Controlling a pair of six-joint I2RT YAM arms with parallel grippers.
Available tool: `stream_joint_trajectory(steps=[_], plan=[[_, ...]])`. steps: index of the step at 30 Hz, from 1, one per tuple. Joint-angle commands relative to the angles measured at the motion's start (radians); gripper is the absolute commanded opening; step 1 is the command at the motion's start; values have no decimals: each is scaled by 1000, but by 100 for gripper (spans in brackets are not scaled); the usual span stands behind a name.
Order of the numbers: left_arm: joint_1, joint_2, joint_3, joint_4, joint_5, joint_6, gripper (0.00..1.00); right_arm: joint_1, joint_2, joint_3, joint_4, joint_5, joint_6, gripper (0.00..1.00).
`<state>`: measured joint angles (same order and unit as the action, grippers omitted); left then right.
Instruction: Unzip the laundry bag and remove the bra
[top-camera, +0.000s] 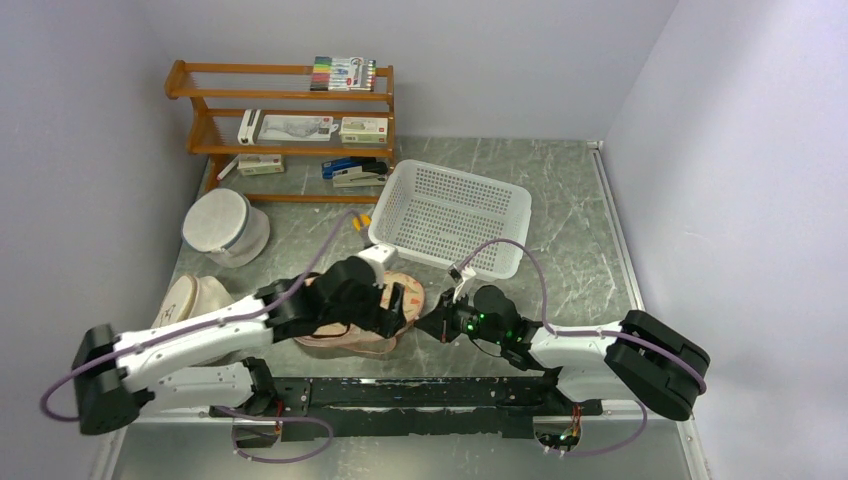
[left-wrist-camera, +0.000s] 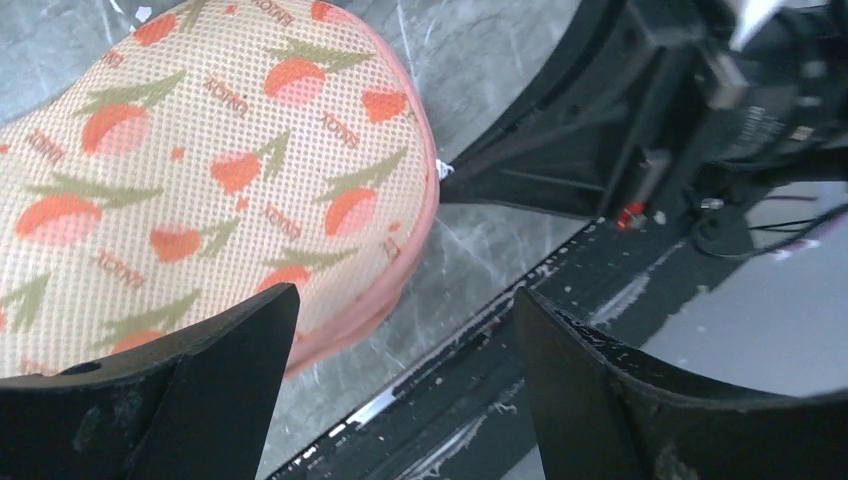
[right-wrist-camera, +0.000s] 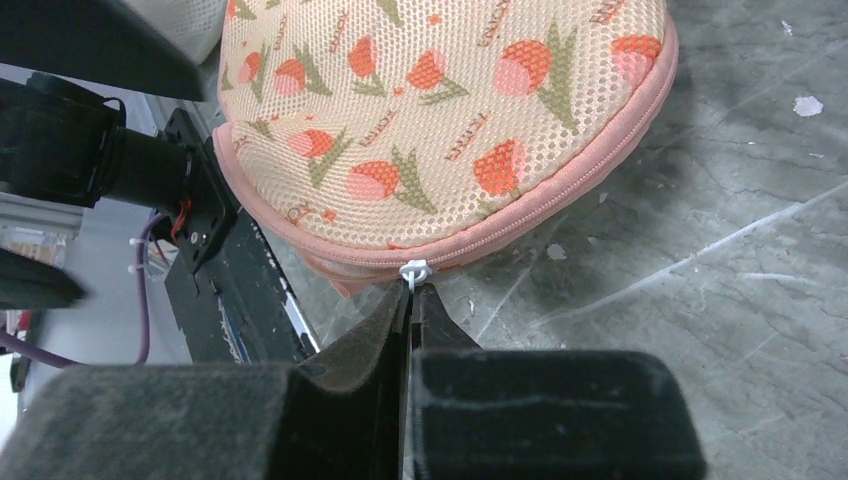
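The floral laundry bag (top-camera: 372, 322) lies near the table's front edge, cream-peach mesh with orange-red flowers and pink zip edging, zipped shut. It fills the top of the right wrist view (right-wrist-camera: 440, 130) and the left of the left wrist view (left-wrist-camera: 200, 180). My right gripper (right-wrist-camera: 411, 290) is shut on the white zip pull (right-wrist-camera: 413, 270) at the bag's near-right edge. My left gripper (left-wrist-camera: 400, 310) is open, its left finger over the bag's rim, holding nothing. The bra is hidden.
A white perforated basket (top-camera: 452, 214) stands behind the bag. A white cylindrical mesh bag (top-camera: 224, 226) and a cream dome (top-camera: 196, 296) sit at the left. A wooden shelf (top-camera: 290, 125) with stationery stands at the back. The black base rail (top-camera: 400, 395) runs along the front edge.
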<state>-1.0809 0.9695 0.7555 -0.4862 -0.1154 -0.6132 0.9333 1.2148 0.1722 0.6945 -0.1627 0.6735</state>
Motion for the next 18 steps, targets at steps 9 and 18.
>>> stream_joint_trajectory(steps=[9, 18], plan=[[-30, 354, 94, 114, 13, 162, 74, 3, -25, 12, 29, -8, 1, 0], [-30, 458, 64, 138, -55, 127, 37, 3, -3, 17, 33, -21, 0, 0]])
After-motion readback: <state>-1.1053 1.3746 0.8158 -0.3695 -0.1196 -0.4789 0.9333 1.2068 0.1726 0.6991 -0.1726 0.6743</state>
